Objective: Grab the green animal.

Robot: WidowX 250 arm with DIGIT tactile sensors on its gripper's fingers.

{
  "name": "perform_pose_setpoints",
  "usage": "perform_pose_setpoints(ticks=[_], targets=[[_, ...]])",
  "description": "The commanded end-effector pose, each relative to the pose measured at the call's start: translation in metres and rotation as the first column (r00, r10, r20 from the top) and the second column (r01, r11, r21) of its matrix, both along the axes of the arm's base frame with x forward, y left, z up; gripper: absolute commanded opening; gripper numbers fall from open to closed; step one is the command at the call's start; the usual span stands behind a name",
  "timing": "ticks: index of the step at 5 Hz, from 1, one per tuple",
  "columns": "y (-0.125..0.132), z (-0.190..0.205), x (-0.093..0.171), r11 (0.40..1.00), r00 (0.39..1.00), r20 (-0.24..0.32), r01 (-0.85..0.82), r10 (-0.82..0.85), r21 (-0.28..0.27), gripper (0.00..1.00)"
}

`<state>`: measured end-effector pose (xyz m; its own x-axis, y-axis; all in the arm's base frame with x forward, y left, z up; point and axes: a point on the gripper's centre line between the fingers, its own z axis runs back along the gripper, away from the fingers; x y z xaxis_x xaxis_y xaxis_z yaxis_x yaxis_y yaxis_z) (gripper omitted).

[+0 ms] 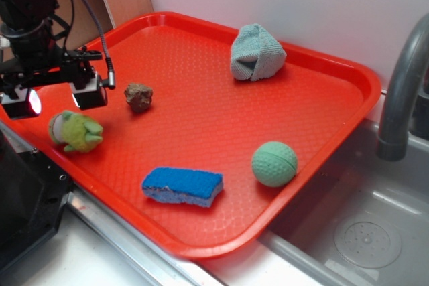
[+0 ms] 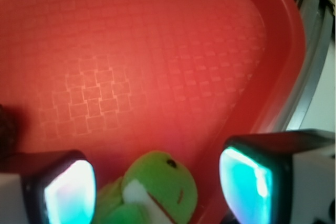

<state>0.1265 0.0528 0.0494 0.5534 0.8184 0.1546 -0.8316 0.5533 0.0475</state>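
Red textured plastic forms the tray (image 1: 201, 105), and the green animal (image 1: 75, 131), a fuzzy yellow-green plush frog with a white patch, lies at its near-left edge. The gripper (image 1: 59, 101) hangs just above the toy with its two fingers (image 2: 68, 190) spread wide and nothing between them; in the wrist view the frog sits low between the pads, touching neither. A brown rock-like lump (image 1: 139, 96) rests just right of the gripper, a blue sponge (image 1: 182, 186) lies near the front rim, a dimpled green ball (image 1: 274, 163) sits toward the right, and a folded grey-green cloth (image 1: 255, 52) lies at the far side.
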Motion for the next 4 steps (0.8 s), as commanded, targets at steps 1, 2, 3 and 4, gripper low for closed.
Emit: perform_pose_setpoints(ticks=[1,2,3,4], targets=[[-0.017,-0.009,-0.004,0.996,0.996,-0.024,-0.092,0.091,-0.016,1.00],[-0.018,-0.016,0.008,0.994,0.992,-0.065,-0.110,0.110,0.002,1.00],[-0.018,-0.027,0.017,0.991,0.982,-0.134,-0.137,0.136,0.000,1.00],[-0.010,-0.022,0.035,0.994,0.986,-0.131,-0.107,0.103,-0.024,0.00]])
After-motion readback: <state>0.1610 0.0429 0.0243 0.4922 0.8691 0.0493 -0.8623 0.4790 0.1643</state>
